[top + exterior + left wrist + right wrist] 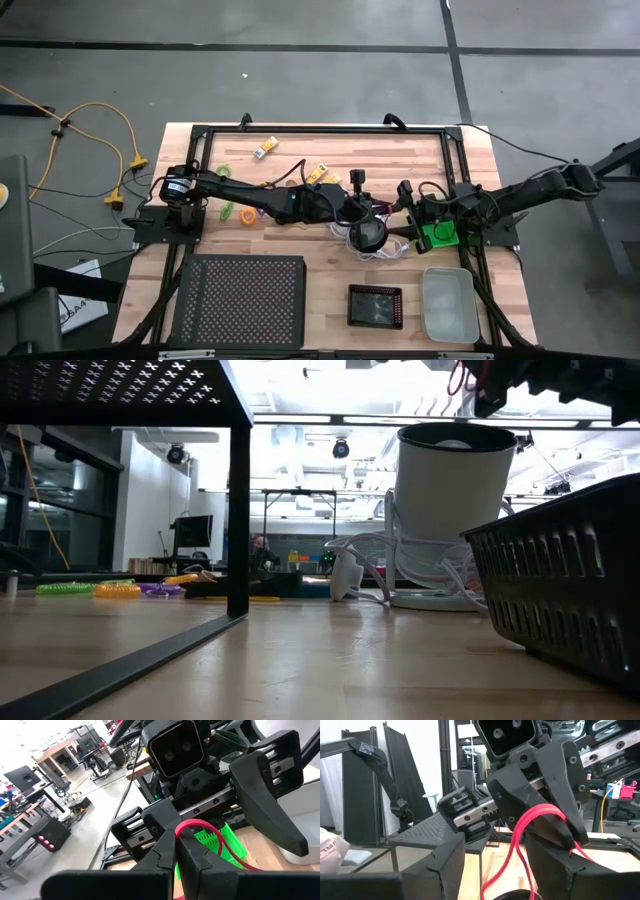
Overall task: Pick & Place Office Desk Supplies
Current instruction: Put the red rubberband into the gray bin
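Above the table's middle, beside the green tray [441, 233]: red cord loop [202, 827] pinched between closed fingers of left gripper [176, 851], facing right gripper [495, 852] with fingers spread.

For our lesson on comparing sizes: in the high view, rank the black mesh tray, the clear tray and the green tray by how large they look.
1. Black mesh tray: clearly largest.
2. Clear tray.
3. Green tray: smallest, though the right arm partly covers it.

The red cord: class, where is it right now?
The red cord is held off the table, pinched in the shut left gripper, facing the open right gripper, above the round white object mid-table.
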Robot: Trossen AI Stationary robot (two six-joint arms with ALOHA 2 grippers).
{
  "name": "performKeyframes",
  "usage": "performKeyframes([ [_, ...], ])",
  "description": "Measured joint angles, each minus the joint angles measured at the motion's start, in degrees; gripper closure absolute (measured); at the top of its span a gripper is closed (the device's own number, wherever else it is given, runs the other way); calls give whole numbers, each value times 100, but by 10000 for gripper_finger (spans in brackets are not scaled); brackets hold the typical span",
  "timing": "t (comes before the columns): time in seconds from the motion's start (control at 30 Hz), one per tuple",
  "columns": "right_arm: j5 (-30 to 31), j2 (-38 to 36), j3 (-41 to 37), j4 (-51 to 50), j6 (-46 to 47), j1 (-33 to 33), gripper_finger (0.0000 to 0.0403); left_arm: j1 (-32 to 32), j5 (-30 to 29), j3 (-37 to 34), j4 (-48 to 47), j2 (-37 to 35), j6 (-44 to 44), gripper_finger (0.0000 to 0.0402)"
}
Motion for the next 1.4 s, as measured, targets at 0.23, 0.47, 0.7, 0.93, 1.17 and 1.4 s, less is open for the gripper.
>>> performKeyframes([
  [0.23, 2, -31, 2, -18, 102, 0, 206, -33, -284, 0, -176, -2, 134, 401],
  [0.47, -2, -31, 7, -176, 127, 0, 211, -161, -466, 0, -295, -2, 246, 401],
  [0.7, -2, -31, 7, -195, 129, 0, 271, -257, -614, 0, -309, -2, 332, 401],
  [0.93, -119, -33, 7, -219, 123, 0, 341, -260, -731, 0, -376, -2, 347, 401],
  [1.17, -157, -33, 7, -229, 118, 0, 390, -258, -737, 0, -376, -2, 345, 401],
  [1.4, -306, -33, 7, -239, 105, -2, 399, -258, -734, 0, -376, -2, 343, 401],
])
